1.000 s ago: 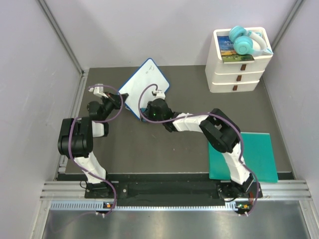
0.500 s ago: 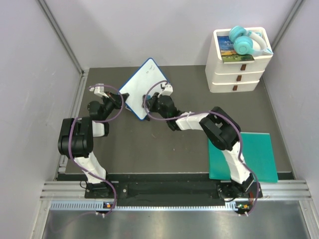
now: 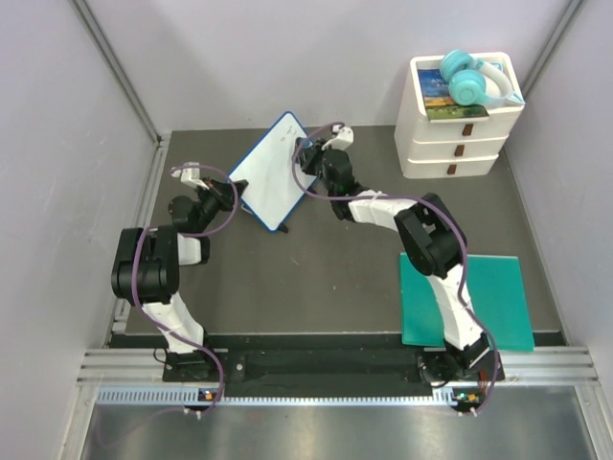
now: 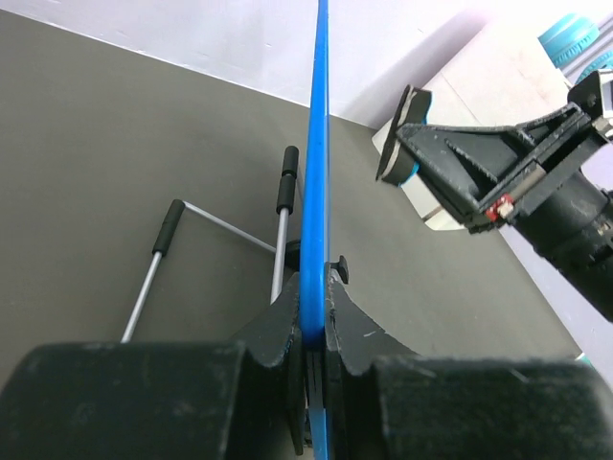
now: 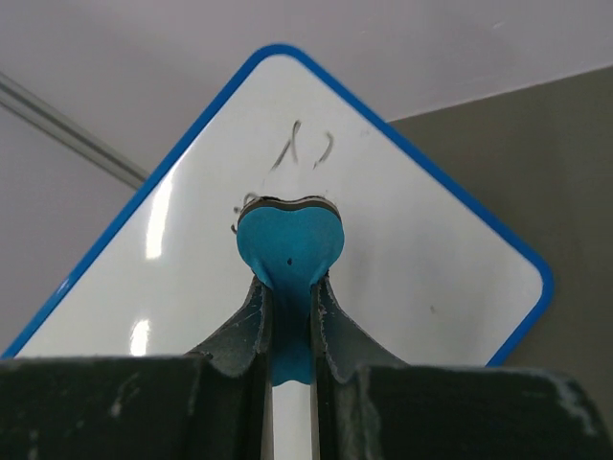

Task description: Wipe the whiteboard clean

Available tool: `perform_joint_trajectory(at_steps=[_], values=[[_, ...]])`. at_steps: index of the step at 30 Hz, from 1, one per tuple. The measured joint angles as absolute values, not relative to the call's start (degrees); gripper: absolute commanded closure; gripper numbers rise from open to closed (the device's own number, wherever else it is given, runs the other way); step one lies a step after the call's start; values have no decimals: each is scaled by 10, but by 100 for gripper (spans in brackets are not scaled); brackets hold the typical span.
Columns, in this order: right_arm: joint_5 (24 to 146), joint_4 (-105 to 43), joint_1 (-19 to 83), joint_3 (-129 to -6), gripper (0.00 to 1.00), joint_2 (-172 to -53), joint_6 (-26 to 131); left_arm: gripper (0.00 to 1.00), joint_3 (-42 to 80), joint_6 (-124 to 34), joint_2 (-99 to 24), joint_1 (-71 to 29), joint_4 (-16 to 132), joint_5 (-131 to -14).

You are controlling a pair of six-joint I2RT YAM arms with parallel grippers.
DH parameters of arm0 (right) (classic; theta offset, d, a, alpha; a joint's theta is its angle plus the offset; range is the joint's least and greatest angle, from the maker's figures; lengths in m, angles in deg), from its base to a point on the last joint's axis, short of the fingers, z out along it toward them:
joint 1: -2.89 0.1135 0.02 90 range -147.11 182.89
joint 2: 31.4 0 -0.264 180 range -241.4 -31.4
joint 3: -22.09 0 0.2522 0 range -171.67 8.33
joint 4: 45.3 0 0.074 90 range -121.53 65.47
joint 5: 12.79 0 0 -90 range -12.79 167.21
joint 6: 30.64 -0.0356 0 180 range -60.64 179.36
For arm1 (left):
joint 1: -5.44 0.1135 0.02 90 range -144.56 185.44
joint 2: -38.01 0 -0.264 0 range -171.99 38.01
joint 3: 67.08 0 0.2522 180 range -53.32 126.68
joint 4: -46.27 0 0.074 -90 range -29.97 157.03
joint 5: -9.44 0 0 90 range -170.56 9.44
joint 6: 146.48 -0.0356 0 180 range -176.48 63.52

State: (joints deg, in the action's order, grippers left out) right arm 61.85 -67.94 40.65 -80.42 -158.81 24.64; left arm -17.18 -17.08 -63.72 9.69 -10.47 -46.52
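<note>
The whiteboard stands tilted on edge at the back of the table, white with a blue rim. My left gripper is shut on its lower left rim; in the left wrist view the rim runs edge-on up from the closed jaws. My right gripper is shut on a small blue eraser and holds it just off the board face. Faint dark marker strokes show just above the eraser. The board's wire stand with black feet shows behind it.
A white three-drawer unit with teal headphones on top stands at the back right. A teal mat lies at the near right. Grey walls close in on the left and back.
My right gripper with the eraser has moved up and to the right along the board face, from its lower part to its upper right part. The left gripper has held still.
</note>
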Motion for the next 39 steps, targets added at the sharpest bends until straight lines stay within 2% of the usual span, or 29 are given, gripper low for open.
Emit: perform_joint_trajectory(at_steps=[10,24,33,39], values=[[655,-670,383,-819,100,-1593,244,100,-233,-167,-590,97,-120,-486],[795,-577,385,-1074,100,-1728,242,100,-234,-174,-575,99,-86,-465],[743,-513,381,-1207,100,-1795,223,100,-235,-162,-575,100,-72,-465],[707,-512,366,-1218,100,-1812,173,100,-238,-161,-573,100,-72,-465]])
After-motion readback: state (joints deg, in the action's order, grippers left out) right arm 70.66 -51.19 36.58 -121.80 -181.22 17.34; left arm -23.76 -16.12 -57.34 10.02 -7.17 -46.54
